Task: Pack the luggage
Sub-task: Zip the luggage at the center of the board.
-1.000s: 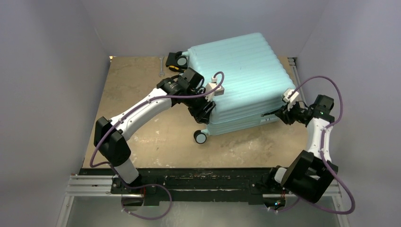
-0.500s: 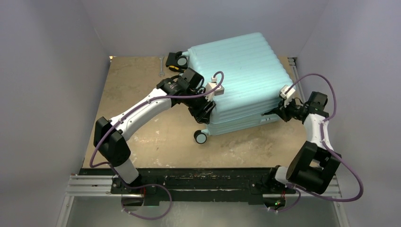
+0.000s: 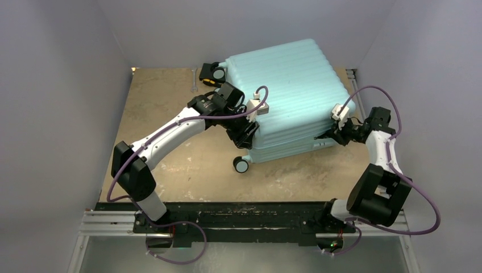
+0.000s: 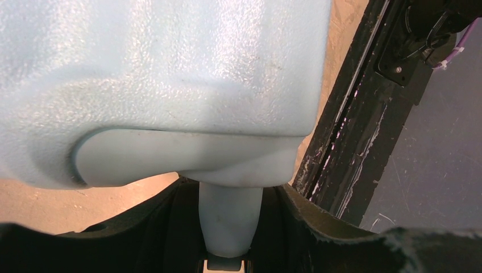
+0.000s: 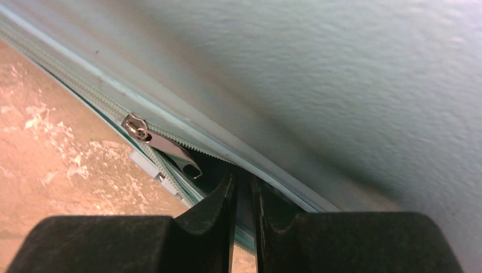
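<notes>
The luggage [image 3: 284, 91] is a pale mint ribbed suitcase lying flat on the table. My left gripper [image 3: 245, 133] is at its near-left corner, above a wheel [image 3: 241, 165]. In the left wrist view the left gripper [image 4: 230, 227] is shut on a pale stub sticking out under the shell of the luggage [image 4: 170, 68]. My right gripper [image 3: 331, 135] is at the right end of the zipper seam. There the right gripper [image 5: 241, 187] stands only a narrow slit open, tips at the parted seam, nothing between them. A metal zipper pull [image 5: 165, 149] hangs free just left of the tips.
The suitcase fills the back right of the tan table [image 3: 165, 102]. A second wheel [image 3: 217, 73] sticks out at its far-left corner. A black rail [image 3: 244, 213] runs along the near edge, and grey walls close in on both sides.
The right arm's gripper sank a little at the suitcase's right side. Its jaws narrowed from wider apart. The left arm and suitcase stayed put.
</notes>
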### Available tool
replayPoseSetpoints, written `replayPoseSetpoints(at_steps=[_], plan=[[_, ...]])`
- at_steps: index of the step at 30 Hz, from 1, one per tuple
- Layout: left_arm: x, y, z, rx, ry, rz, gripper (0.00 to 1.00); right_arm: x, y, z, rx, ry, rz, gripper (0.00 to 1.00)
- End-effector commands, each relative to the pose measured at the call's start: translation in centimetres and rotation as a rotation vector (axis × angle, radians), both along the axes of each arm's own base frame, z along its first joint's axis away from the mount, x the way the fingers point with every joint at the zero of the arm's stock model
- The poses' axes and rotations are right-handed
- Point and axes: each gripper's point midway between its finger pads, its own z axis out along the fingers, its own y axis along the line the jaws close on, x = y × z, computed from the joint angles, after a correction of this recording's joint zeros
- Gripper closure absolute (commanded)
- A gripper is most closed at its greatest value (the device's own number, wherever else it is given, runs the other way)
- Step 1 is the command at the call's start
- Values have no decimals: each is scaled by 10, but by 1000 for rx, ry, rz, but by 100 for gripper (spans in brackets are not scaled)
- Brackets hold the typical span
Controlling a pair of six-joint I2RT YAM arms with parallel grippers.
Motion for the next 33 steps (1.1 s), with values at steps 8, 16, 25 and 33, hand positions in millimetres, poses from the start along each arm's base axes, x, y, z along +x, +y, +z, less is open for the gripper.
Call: replayPoseSetpoints(at_steps=[8,16,25,33], plan=[[79,-29,48,-206,-307,112,100,-66,75,-9,125,105,352,66],[67,-14,-9,-57,-252,37,83,-64,94,24,141,37,398,51],[58,-4,-19,-36,-250,38,44,-62,102,54,240,66,357,34],[55,-12,-27,-29,-211,17,39,-60,105,91,264,18,327,32]])
